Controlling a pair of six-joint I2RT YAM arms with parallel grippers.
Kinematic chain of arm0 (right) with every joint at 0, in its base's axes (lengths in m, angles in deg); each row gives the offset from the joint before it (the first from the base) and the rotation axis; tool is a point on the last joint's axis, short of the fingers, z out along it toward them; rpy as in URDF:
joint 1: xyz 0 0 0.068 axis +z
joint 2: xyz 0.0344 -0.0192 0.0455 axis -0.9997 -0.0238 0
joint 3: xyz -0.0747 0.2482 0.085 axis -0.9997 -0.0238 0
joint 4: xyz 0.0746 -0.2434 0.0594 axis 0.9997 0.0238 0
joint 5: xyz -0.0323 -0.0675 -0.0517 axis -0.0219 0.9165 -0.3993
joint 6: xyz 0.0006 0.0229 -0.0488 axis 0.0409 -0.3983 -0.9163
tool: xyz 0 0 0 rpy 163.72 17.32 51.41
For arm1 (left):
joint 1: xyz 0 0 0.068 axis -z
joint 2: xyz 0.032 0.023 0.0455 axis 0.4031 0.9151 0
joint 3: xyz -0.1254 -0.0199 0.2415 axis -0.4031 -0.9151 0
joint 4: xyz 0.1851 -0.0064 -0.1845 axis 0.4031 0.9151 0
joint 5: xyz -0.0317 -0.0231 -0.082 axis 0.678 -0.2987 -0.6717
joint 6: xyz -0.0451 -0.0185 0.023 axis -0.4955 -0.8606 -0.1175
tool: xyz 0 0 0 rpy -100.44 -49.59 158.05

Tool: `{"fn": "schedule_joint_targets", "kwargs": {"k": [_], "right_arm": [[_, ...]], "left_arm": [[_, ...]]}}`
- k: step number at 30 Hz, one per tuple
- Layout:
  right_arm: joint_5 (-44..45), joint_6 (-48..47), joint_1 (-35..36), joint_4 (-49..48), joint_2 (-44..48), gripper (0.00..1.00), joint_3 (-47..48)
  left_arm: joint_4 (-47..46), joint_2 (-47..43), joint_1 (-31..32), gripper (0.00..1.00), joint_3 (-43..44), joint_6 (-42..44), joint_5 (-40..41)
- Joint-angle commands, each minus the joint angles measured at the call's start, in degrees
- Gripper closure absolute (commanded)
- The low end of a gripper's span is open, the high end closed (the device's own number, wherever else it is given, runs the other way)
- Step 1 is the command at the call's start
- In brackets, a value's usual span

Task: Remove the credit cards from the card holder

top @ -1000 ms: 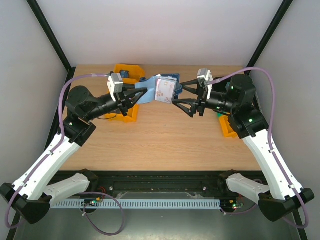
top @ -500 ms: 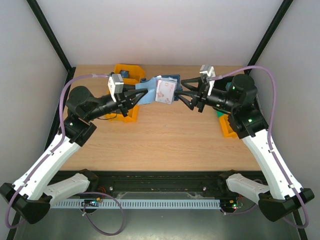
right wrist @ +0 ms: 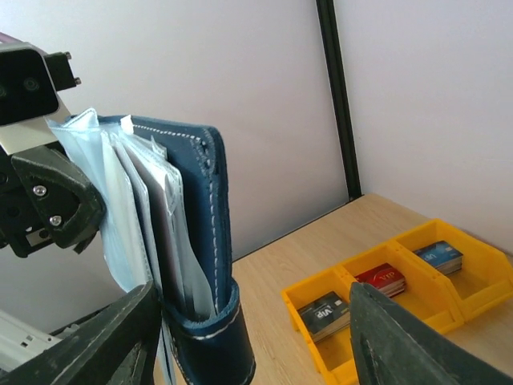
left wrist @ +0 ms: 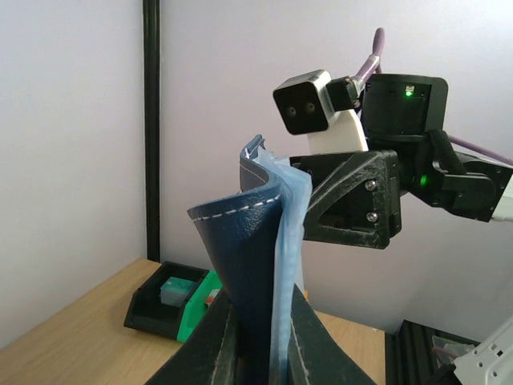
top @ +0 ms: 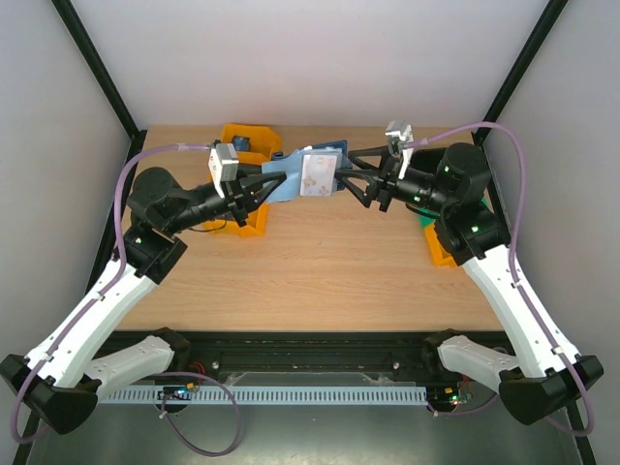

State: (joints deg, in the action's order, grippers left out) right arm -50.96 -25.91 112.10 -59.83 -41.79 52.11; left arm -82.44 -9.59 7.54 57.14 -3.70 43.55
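Note:
My left gripper (left wrist: 268,353) is shut on the lower end of the card holder (left wrist: 248,265), a navy case held upright in the air with its pale blue inside showing. From above, the card holder (top: 291,182) hangs over the back of the table with a pale sleeve (top: 318,177) fanned out. My right gripper (right wrist: 248,345) is open and straddles the holder (right wrist: 200,241). Its left finger (right wrist: 88,345) sits by the clear sleeves (right wrist: 136,216); the right finger (right wrist: 417,345) stands well apart. Credit cards lie in the yellow bin: dark (right wrist: 325,309), red (right wrist: 383,278), blue (right wrist: 439,254).
The yellow three-compartment bin (right wrist: 353,341) stands at the back left of the table, partly under my left arm (top: 194,199). A black and green bin (left wrist: 160,317) sits at the right edge, near my right arm's elbow (top: 438,254). Black frame posts rise at both back corners.
My right gripper has shifted slightly toward the back at the card holder's free end and its jaws have narrowed. The left gripper and the holder have stayed in place.

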Motion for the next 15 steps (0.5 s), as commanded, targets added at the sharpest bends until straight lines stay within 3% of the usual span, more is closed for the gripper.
{"fn": "schedule_joint_targets", "kwargs": {"k": [1,15], "right_arm": [[-2.3,5.5,0.0,-7.9,-0.8,0.36,-1.5],[0.5,7.1,4.1,-11.0,-3.0,0.3,-1.8]], "left_arm": [[-4.0,-0.7,0.1,0.98,-0.5,-1.1,-1.1],[-4.5,-0.6,0.2,0.98,-0.9,-1.7,-1.2]]}}
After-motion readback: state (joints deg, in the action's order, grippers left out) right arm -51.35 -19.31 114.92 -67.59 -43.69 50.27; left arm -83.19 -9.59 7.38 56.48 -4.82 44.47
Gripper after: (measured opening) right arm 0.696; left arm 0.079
